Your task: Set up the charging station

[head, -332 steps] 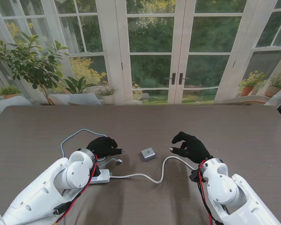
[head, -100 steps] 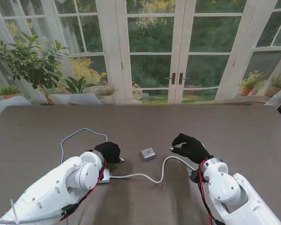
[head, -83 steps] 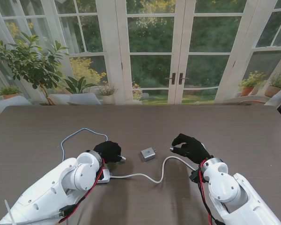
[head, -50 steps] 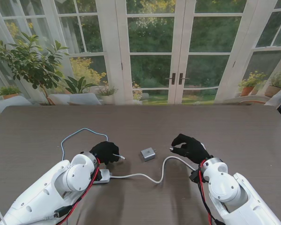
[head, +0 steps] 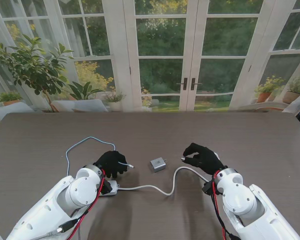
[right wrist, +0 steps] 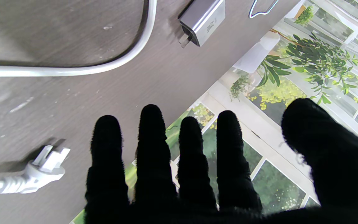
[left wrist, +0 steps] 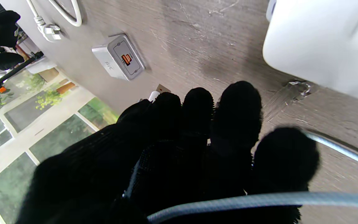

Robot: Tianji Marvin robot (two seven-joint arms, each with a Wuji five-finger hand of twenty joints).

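The left robot hand (head: 111, 162) is clenching the cable (head: 78, 143) plug, ready for the charger (head: 158, 164), while the right robot hand (head: 202, 157) hovers released.

The desk (head: 250, 135) was dark grey-brown with a fine wood grain. Both the left robot hand (head: 111, 162) and the right robot hand (head: 202, 157) wore black knitted gloves, on white arms with red wires. Near the centre of the frame, the charger block (head: 158, 164) was silver-grey; the left wrist view showed an orange port on its face. The power cord (head: 162, 187) and its plug (right wrist: 43, 169) were white. A pale grey-blue braided cable (head: 85, 142) looped at the centre left.
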